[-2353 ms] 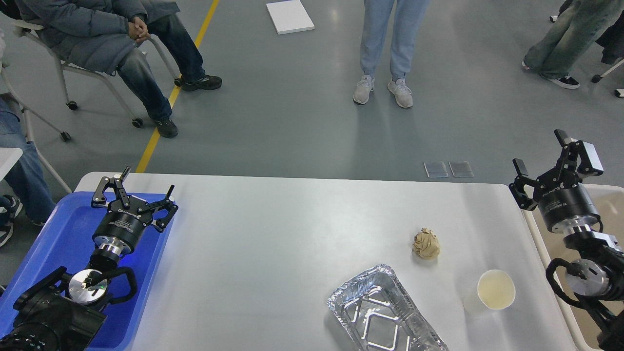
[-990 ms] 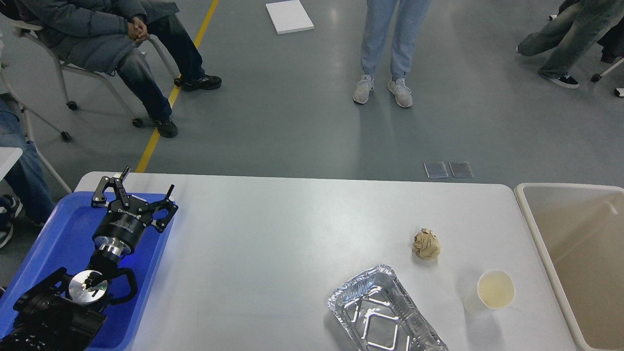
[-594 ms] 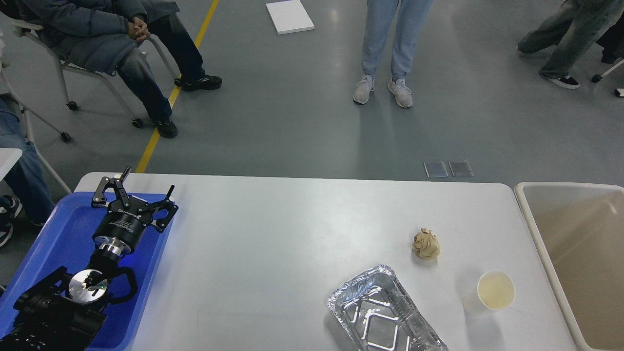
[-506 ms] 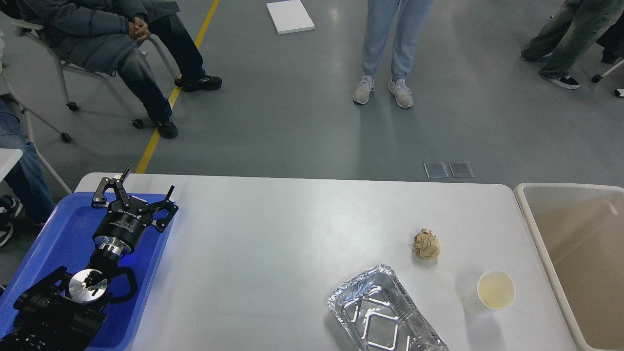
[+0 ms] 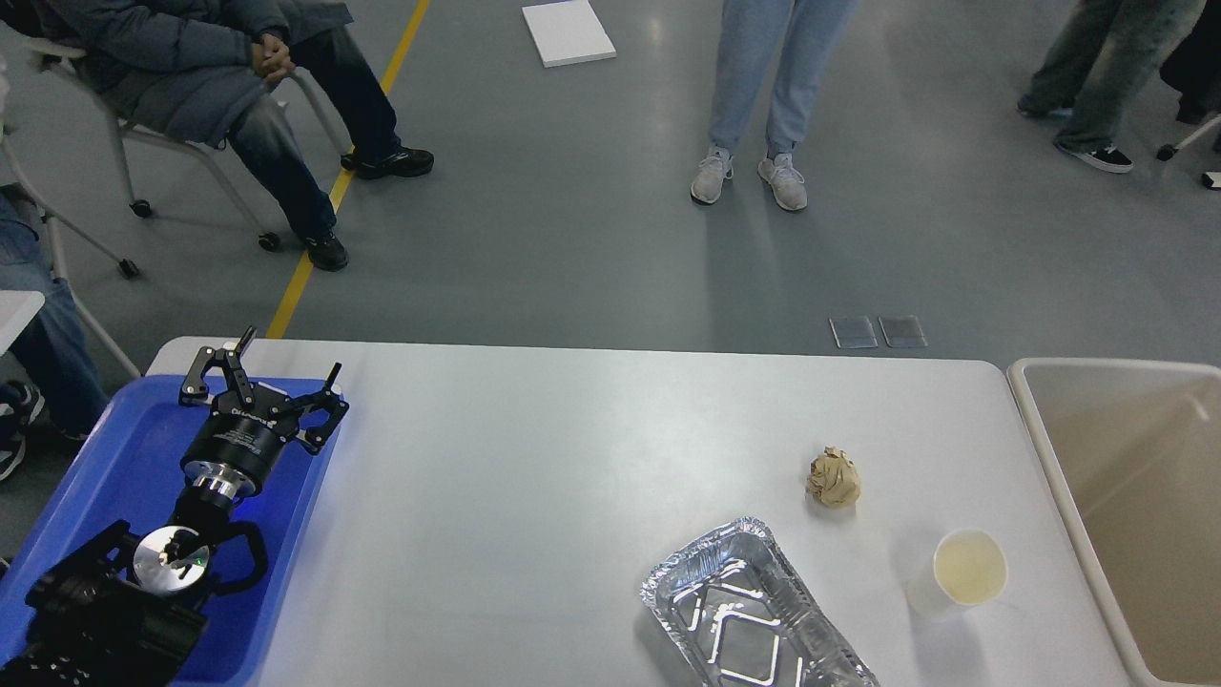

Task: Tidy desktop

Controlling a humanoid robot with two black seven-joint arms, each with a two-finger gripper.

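The white desktop (image 5: 534, 477) fills the lower view. On it lie a crumpled brown paper ball (image 5: 834, 477), an empty foil tray (image 5: 749, 611) at the front edge, and a white paper cup (image 5: 968, 569) to the right of the tray. My left gripper (image 5: 259, 367) is open and empty, held over the blue plastic tray (image 5: 105, 458) at the desktop's left end, far from the three items. My right gripper is out of view.
A beige rectangular bin (image 5: 1130, 506) stands off the desktop's right end. Beyond the far edge, one person (image 5: 773, 86) stands, another (image 5: 191, 76) sits on a wheeled chair at the left, and a third (image 5: 1097, 67) is at the far right.
My right arm, raised over the beige bin 2.4 s ago, has left the view. The left arm and the items on the desktop have not moved. The person at far right has shifted their legs.
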